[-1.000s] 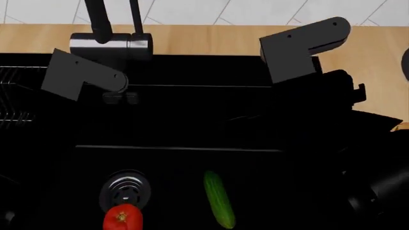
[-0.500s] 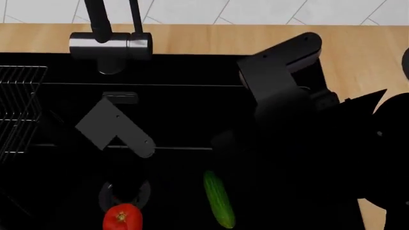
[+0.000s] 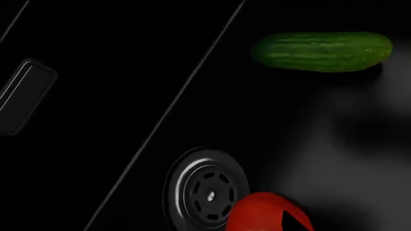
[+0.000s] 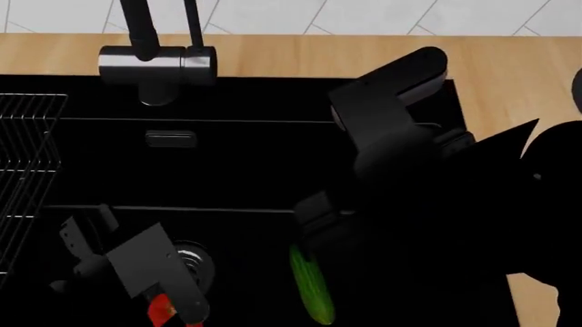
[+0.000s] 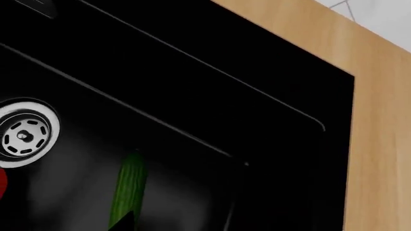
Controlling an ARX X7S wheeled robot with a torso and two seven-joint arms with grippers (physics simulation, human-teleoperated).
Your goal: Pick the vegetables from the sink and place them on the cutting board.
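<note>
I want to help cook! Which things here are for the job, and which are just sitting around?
For the job: tomato, cucumber, sink. The cutting board isn't in view.

Just there: faucet, drain, wire rack, countertop.

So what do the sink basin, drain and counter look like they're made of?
Sink: matte black, possibly composite or coated metal; it shows almost no reflections. Drain: polished steel by its look, with bright ringed highlights. Countertop: light wood, or a wood-look laminate, with faint grain streaks.
</note>
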